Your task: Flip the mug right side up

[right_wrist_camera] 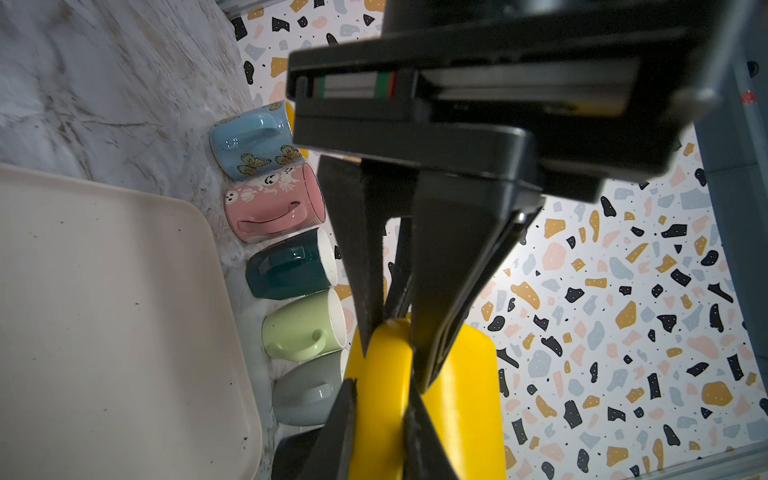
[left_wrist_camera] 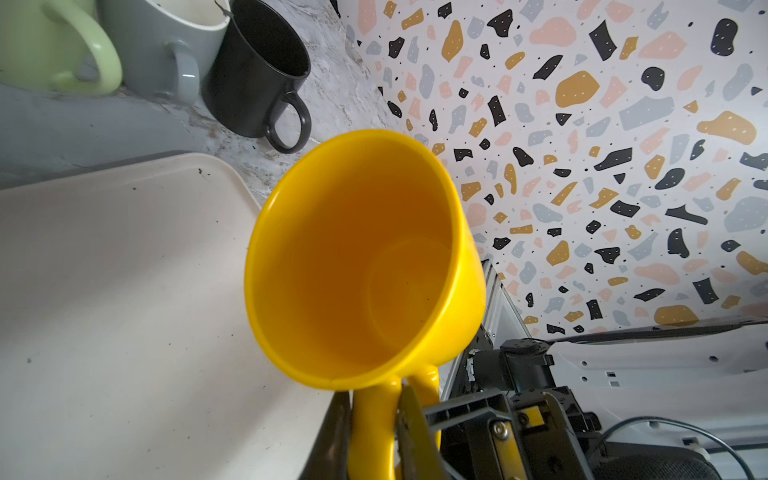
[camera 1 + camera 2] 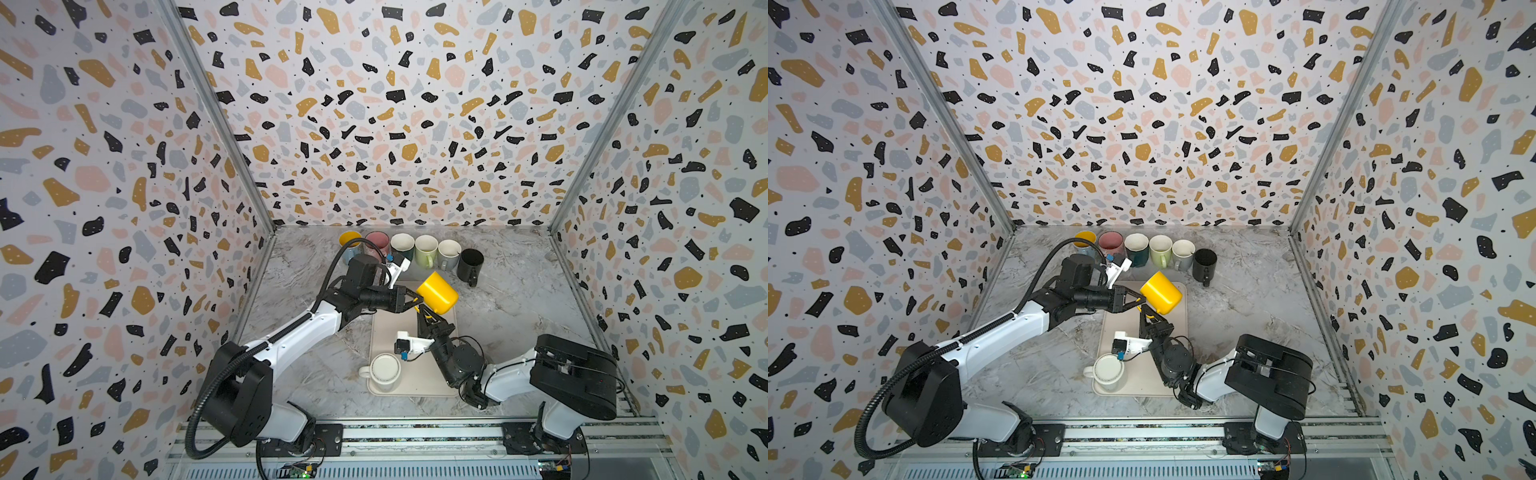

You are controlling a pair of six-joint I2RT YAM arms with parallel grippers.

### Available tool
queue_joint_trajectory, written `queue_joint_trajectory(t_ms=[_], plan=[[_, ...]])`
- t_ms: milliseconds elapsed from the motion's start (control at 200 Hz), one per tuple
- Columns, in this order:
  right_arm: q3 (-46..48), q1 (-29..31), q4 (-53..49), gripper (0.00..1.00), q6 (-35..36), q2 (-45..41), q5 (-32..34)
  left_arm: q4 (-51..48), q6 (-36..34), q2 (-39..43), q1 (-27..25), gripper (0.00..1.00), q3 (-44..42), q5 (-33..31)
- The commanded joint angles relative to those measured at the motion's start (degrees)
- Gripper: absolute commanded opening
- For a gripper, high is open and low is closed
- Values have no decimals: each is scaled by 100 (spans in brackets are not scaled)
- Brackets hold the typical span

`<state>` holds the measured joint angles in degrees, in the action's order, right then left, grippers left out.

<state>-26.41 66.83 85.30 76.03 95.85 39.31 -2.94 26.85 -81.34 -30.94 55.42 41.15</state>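
The mug (image 3: 437, 293) is held in the air over the far end of the tray (image 3: 388, 324), tipped on its side with its mouth turned toward the left arm. Its handle (image 1: 380, 395) is clamped by the left gripper (image 3: 417, 300), reaching in from the left, and by the right gripper (image 3: 420, 311), reaching up from the near side. A white mug (image 3: 385, 370) is stood upside down on the tray's near end.

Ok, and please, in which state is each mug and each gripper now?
yellow mug: lifted over the tray, tilted on its side, held by its handle.
white mug: upside down on the tray.
back row of six mugs: all upright on the table.
left gripper: jaws shut on the yellow mug's handle.
right gripper: jaws shut on the same handle.
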Motion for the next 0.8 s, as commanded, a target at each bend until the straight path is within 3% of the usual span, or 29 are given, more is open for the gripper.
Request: queue_joint_trajectory(t_ms=[0, 390, 796], plan=[[-374, 53, 2219, 6, -7, -206, -128, -269, -146, 26, -302, 0, -217, -256], [-241, 41, 2211, 28, -254, -2, 447, -99, 89, 316, -299, 0, -255, -769], [-339, -62, 2184, 31, -447, 134, 990, -76, 282, 686, -265, 0, -280, -1090]])
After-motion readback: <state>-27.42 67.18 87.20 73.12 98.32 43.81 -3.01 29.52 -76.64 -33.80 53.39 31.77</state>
